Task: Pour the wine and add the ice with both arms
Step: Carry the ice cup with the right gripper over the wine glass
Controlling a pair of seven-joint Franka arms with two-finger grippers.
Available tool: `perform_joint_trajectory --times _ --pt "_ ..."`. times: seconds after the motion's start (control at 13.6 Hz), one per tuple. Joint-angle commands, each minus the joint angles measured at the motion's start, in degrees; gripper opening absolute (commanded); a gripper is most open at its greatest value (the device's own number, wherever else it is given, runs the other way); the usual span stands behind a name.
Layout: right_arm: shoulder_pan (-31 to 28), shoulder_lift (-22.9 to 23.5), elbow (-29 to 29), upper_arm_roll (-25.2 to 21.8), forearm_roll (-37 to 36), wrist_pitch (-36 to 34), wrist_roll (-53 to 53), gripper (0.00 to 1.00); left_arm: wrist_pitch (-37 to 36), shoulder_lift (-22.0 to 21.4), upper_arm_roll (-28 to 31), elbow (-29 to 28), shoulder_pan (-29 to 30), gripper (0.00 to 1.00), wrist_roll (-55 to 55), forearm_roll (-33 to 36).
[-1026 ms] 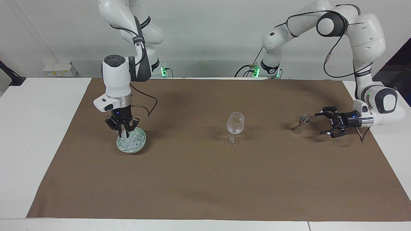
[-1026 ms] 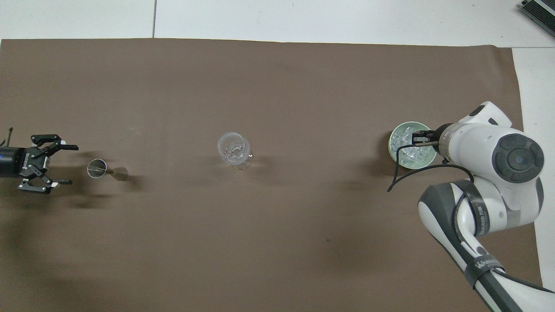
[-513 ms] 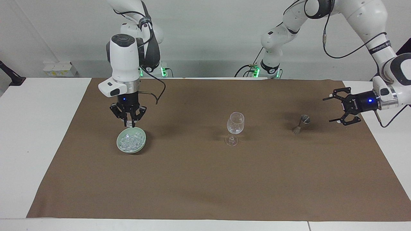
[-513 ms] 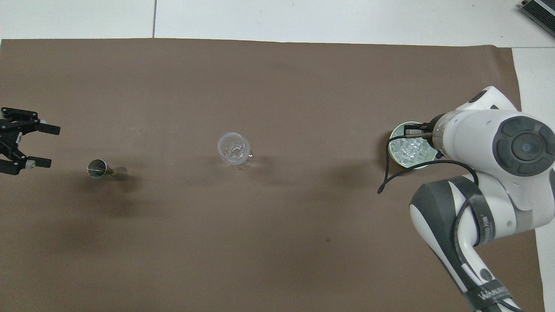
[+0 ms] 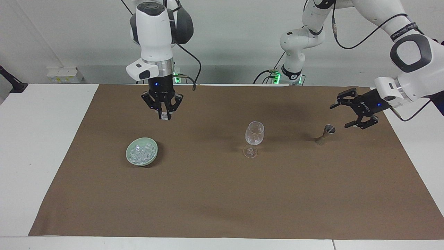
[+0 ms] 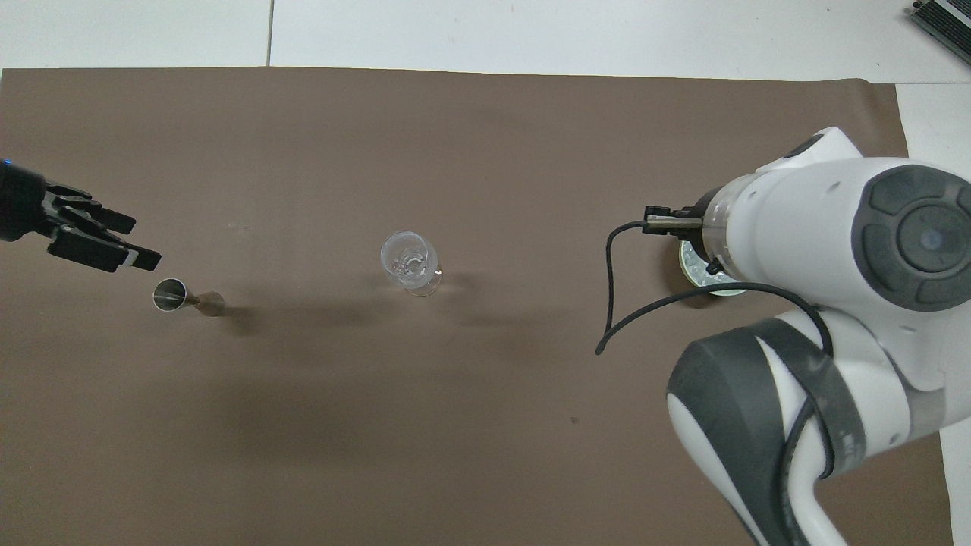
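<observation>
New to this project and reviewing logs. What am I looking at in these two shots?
Two white robot arms work at a table covered by a brown cloth. One picture looks across the table at the robots. The other looks steeply down from above their own end, so the sides are swapped between them.

On the cloth are a green bowl of ice, a stemmed wine glass near the middle, and a small metal measuring cup toward the left arm's end.

The right gripper hangs raised over the cloth, above and to one side of the bowl. Its fingertips are shut on a small pale piece, most likely an ice cube. The left gripper is open and empty, up in the air beside the measuring cup.
</observation>
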Motion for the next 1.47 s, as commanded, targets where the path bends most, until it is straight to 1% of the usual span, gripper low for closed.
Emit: perform_joint_trajectory --times 0.0,0.15,0.22,0.29,0.51,0.59,0.66,0.81,1.1,1.25,1.39 --pt "3.8 3.3 6.2 0.6 3.6 -2.8 4.3 0.00 2.8 -4.5 0.9 -0.9 -4.3 1.00 -14.7 6.7" --pt "6.4 3.9 7.9 0.6 3.6 -4.1 7.3 0.00 3.4 -6.9 0.8 -1.6 -6.9 1.00 -29.0 12.2" --pt "7.3 4.4 8.6 0.6 3.7 -4.6 8.3 0.00 3.0 -7.5 0.8 -1.6 -8.0 1.00 -34.6 14.1" --pt "7.9 4.8 9.2 0.6 4.0 -5.2 9.5 0.00 3.0 -8.1 0.8 -1.6 -8.7 1.00 -37.4 15.9" --pt "12.7 8.8 13.0 0.6 3.7 -5.4 14.9 0.00 3.5 -10.5 0.5 -1.5 -9.9 1.00 -39.2 21.6" --pt "14.2 10.5 14.6 0.6 3.4 -5.4 16.7 0.00 3.1 -11.2 0.5 -1.1 -10.0 1.00 -39.3 22.3" --pt "15.8 12.2 16.0 0.5 3.1 -5.1 18.3 0.00 2.8 -11.2 0.5 -0.6 -10.1 1.00 -39.1 23.0" --pt "18.6 15.1 17.7 0.4 0.2 -4.3 21.0 0.00 2.5 -11.3 0.4 1.2 -10.0 1.00 -39.0 24.6" --pt "22.1 19.4 21.0 0.1 -3.1 -3.2 23.3 0.00 1.2 -11.2 0.4 4.1 -9.9 1.00 -38.8 24.5" --pt "23.2 21.7 22.3 -0.1 -6.2 -1.1 25.5 0.00 1.2 -11.2 0.6 4.3 -9.8 1.00 -39.4 24.3" --pt "23.8 23.5 24.8 0.0 -6.5 -0.7 26.2 0.00 1.2 -11.2 0.5 4.3 -9.6 1.00 -39.7 24.2"
